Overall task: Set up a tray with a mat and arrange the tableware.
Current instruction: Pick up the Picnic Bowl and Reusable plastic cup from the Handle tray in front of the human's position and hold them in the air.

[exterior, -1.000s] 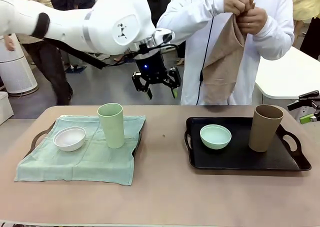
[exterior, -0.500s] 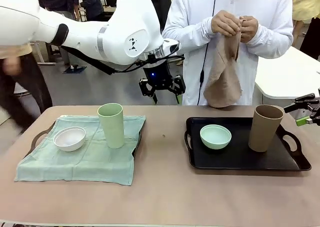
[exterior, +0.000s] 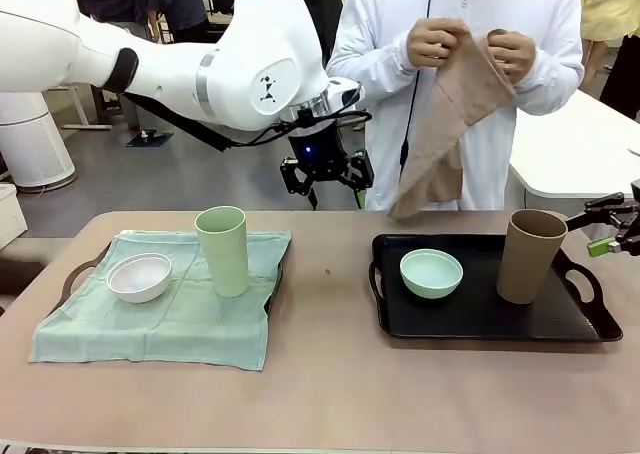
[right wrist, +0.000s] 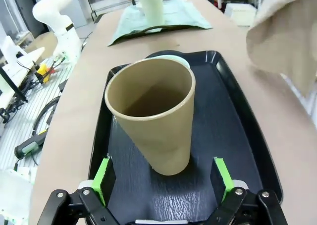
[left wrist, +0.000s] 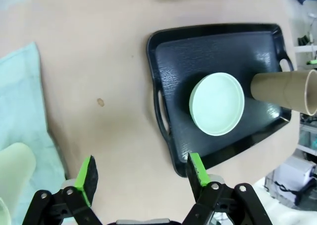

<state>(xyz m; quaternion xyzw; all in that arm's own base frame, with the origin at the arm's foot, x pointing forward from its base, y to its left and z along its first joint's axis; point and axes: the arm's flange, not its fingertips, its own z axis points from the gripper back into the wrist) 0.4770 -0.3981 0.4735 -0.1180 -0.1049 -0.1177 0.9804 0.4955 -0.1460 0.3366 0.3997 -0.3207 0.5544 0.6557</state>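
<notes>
- The left claw (exterior: pixel 333 194) hangs over the far side of the table (exterior: pixel 330 384), pointing down, its fingers spread wide with nothing between them.
- From its own wrist camera, the left claw (left wrist: pixel 141 173) looks down on bare tabletop just beside the black tray (left wrist: pixel 171 150).
- The right claw (exterior: pixel 605 224) sits low at the right end of the table, just past the black tray's (exterior: pixel 480 324) handle. It is wide open too and grips nothing.
- Seen along the right claw (right wrist: pixel 162 178), the brown cup (right wrist: pixel 153 121) stands upright straight ahead. It is near the green pads but not touching them.
- On the black tray, the brown cup (exterior: pixel 530 256) stands at the right and the mint bowl (exterior: pixel 431 272) sits left of it, the two apart.
- To the left, a green mat (exterior: pixel 170 324) covers a second tray (exterior: pixel 72 277).
- On the mat, the pale green cup (exterior: pixel 222 249) stands upright with the white bowl (exterior: pixel 139 277) just left of it.
- Across the table, a person in white holds up a tan cloth (exterior: pixel 445 134) with both hands (exterior: pixel 435 42). Its lower end hangs near the black tray's far edge.
</notes>
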